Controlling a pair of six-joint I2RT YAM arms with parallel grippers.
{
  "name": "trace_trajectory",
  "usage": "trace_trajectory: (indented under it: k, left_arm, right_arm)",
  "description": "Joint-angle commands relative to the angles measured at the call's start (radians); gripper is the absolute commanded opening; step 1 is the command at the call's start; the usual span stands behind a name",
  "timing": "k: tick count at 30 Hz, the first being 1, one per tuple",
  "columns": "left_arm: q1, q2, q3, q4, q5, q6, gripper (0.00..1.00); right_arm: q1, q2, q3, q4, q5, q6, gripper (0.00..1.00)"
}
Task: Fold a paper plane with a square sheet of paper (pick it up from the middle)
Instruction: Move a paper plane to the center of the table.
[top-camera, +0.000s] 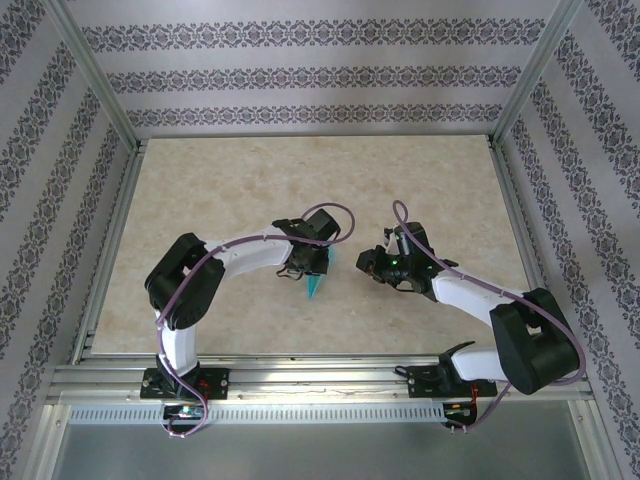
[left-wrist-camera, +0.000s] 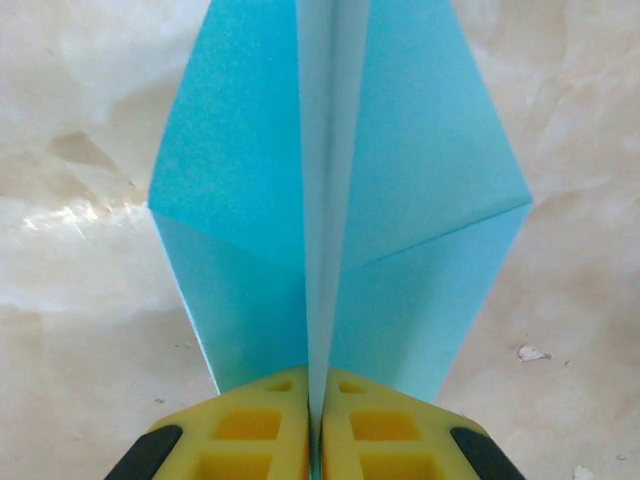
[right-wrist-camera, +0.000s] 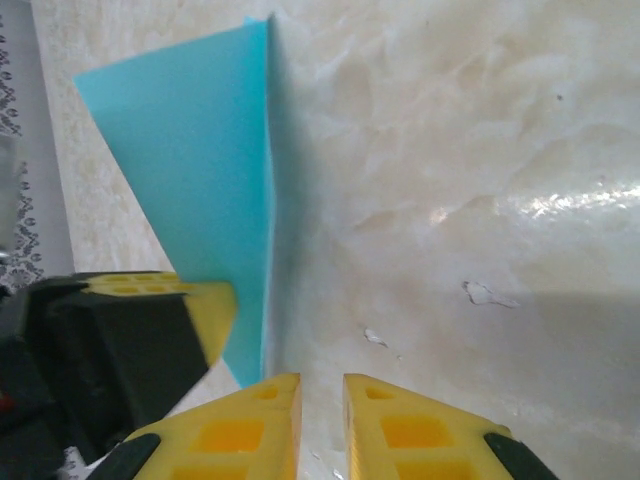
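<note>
The left claw (left-wrist-camera: 315, 400), shut on the centre fold of the paper plane (left-wrist-camera: 410, 200) just ahead, should grip firmly and squarely; the right claw (right-wrist-camera: 322, 398), slightly open and empty, has it just left.

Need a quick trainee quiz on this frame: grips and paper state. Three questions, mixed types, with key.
1. True or false: the left gripper pinches the paper plane at its centre crease.
2. The right gripper holds: A) the plane's tip, B) nothing, C) a second sheet.
3. Fill in: the right gripper's jaws stand slightly ___.

Key: 1 true; 2 B; 3 open.
</note>
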Motion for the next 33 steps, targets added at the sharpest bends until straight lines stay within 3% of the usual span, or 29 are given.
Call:
trace_trajectory:
  k: [1, 27, 33]
  left_arm:
    - [0.008, 0.035, 0.04, -0.103, -0.055, 0.003, 0.11]
    - [0.018, 0.102, 0.046, -0.081, -0.039, 0.006, 0.15]
    - [0.019, 0.132, 0.048, -0.073, -0.051, -0.005, 0.21]
  right_arm:
    - [-0.003, -0.003, -0.016, -0.001, 0.001, -0.013, 0.19]
    - [-0.002, 0.029, -0.021, 0.022, -0.016, 0.001, 0.2]
    - [0.0, 0.038, -0.018, 0.026, -0.019, 0.002, 0.2]
